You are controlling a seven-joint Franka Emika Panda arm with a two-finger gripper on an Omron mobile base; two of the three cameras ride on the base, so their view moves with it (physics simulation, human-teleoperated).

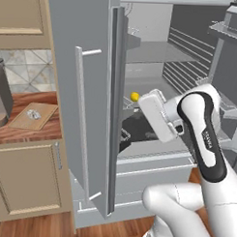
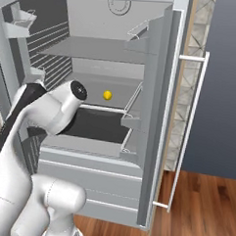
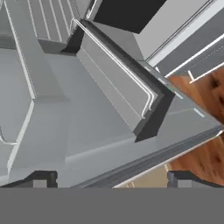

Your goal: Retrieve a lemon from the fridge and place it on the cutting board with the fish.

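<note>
The fridge (image 1: 64,65) stands with both doors open. The lemon (image 1: 134,96) (image 2: 107,95), small and yellow, rests on a middle shelf. My white hand (image 1: 157,114) reaches into the fridge just right of and slightly below the lemon, apart from it. In the hand view my gripper (image 3: 113,178) is open with nothing between its fingertips (image 3: 43,177), and it looks at grey shelves and a door bin (image 3: 118,83). The cutting board (image 1: 23,121) lies on the wood counter at the left, with the silvery fish (image 1: 34,114) on it.
The left fridge door (image 1: 113,115) juts out edge-on between the counter and my arm. The right door (image 2: 159,117) with its bar handle (image 2: 188,133) stands open at the right. A dark grey appliance (image 1: 0,94) sits beside the board. Wooden floor (image 2: 198,207) lies below.
</note>
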